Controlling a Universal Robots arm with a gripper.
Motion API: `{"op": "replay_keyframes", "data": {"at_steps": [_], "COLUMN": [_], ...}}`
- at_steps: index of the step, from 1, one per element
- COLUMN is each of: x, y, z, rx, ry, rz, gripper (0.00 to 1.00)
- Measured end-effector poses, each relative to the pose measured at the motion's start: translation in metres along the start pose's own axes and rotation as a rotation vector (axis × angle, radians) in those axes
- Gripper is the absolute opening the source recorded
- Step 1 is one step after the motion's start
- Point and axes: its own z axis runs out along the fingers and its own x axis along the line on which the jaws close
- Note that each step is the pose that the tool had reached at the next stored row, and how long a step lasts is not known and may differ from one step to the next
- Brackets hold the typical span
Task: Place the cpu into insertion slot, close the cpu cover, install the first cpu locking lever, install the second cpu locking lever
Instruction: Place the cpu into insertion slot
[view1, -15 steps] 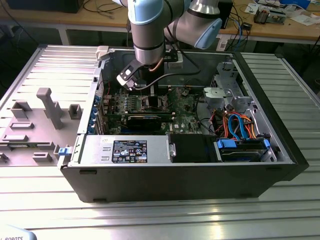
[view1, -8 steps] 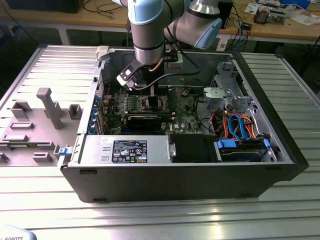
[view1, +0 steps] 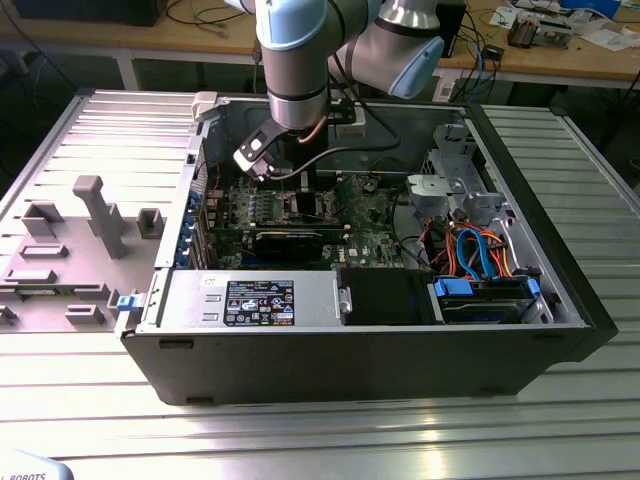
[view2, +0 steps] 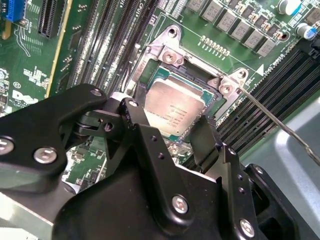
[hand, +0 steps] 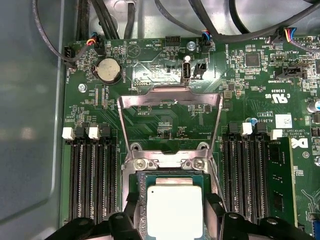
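Cpu (view2: 175, 112) between jaws (not touching both)

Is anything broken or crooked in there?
Nothing looks broken. The cpu cover is flipped open, which fits the job, and the cpu sits square in the insertion slot by the claw.

Open computer case (view1: 350, 350) lies on a ribbed metal desk (view1: 400, 430). Arm (view1: 295, 60) reaches down into it, with the claw (view1: 303, 185) low over the green motherboard (view1: 290, 215). Labelled metal box (view1: 250, 300) sits along the near wall. Orange and blue cables (view1: 475, 250) are at the exterior view's right. Grey panel (view1: 60, 200) lies beside the case at its left.
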Motion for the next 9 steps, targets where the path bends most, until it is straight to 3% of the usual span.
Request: {"op": "replay_keyframes", "data": {"at_steps": [9], "x": [0.0023], "y": [-0.0001], "z": [0.0007], "rx": [0.0000], "ry": [0.0002], "rz": [0.000], "gripper": [0.62]}}
